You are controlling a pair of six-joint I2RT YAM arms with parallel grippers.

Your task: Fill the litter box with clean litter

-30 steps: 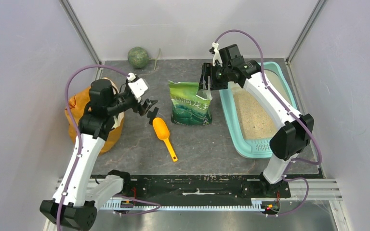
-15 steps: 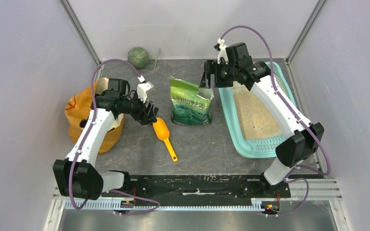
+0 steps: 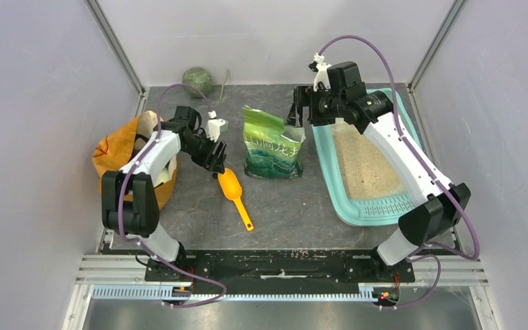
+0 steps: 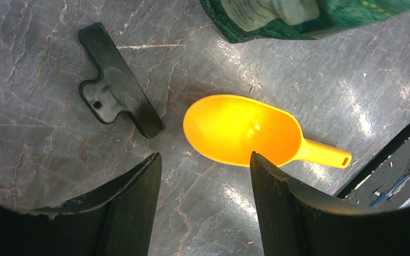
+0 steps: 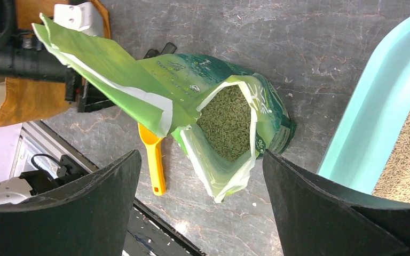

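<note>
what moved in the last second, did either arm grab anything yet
The left arm folded its elbow in, bringing the left gripper over the orange scoop's bowl, open, gripping nothing. The right gripper drifted slightly toward the litter box, open above the green pouch, holding nothing. The scoop, pouch, litter box, orange sack and green ball stayed put.

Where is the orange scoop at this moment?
In the top view, the scoop lies on the table left of centre, right by the open left gripper and left of the green pouch.
</note>
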